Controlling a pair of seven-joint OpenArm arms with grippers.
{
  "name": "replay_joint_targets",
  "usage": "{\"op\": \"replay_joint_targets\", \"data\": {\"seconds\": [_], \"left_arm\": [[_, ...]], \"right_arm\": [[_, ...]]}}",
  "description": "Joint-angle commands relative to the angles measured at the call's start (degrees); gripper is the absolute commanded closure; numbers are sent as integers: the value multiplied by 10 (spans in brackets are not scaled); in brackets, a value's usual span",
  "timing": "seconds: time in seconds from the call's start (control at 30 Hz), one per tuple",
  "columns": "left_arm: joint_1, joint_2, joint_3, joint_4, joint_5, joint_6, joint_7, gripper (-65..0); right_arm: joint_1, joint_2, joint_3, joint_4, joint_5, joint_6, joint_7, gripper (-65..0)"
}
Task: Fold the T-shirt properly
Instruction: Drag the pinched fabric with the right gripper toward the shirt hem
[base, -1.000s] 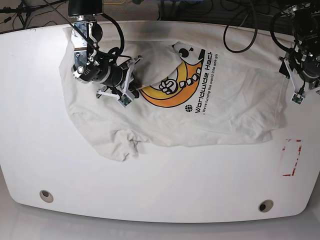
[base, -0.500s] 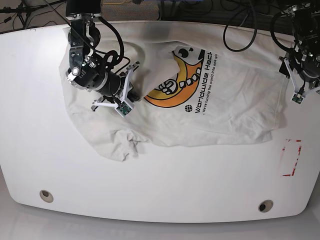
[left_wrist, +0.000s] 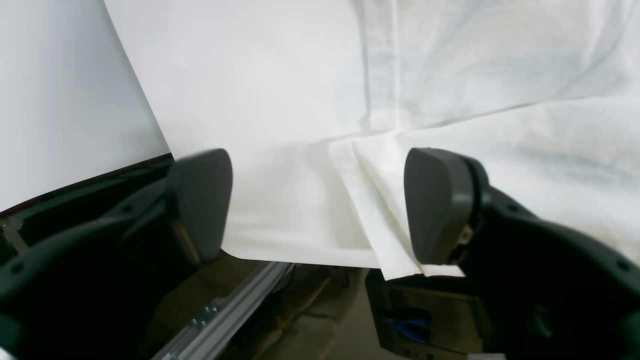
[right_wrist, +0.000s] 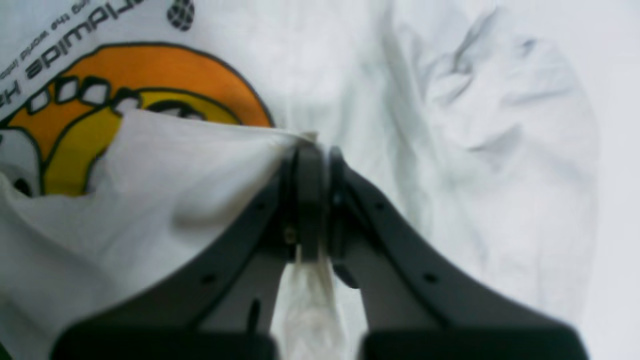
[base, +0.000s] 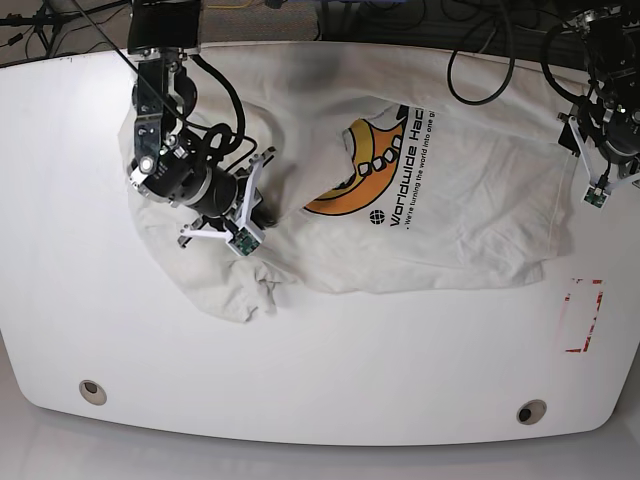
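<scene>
The off-white T-shirt lies spread and wrinkled across the far half of the white table. Its yellow-orange graphic is partly covered by a lifted fold. On the left of the base view my right gripper is shut on that fold. In the right wrist view the jaws pinch the cloth, with the graphic showing beyond it. My left gripper stands open at the shirt's right edge. In the left wrist view its fingers straddle the hem without touching it.
A red-marked rectangle is on the table at the right. Two round holes sit near the front edge. Black cables hang over the table's far edge.
My right gripper has moved left and toward the table's front with the fold in it, dragging cloth over more of the graphic. The left arm has not moved.
</scene>
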Motion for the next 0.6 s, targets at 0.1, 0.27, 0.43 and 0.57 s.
{"op": "replay_joint_targets", "data": {"seconds": [0.1,0.27,0.43,0.57], "left_arm": [[-3,-9,-3,8,4,1,-2,-504],[-3,-9,-3,8,4,1,-2,-504],[-3,-9,-3,8,4,1,-2,-504],[-3,-9,-3,8,4,1,-2,-504]], "right_arm": [[29,5,-19,-16,5,1,13,0],[38,5,-28,-31,5,1,15,0],[49,5,-35,-47,5,1,17,0],[55,5,-34,-63,5,1,18,0]]}}
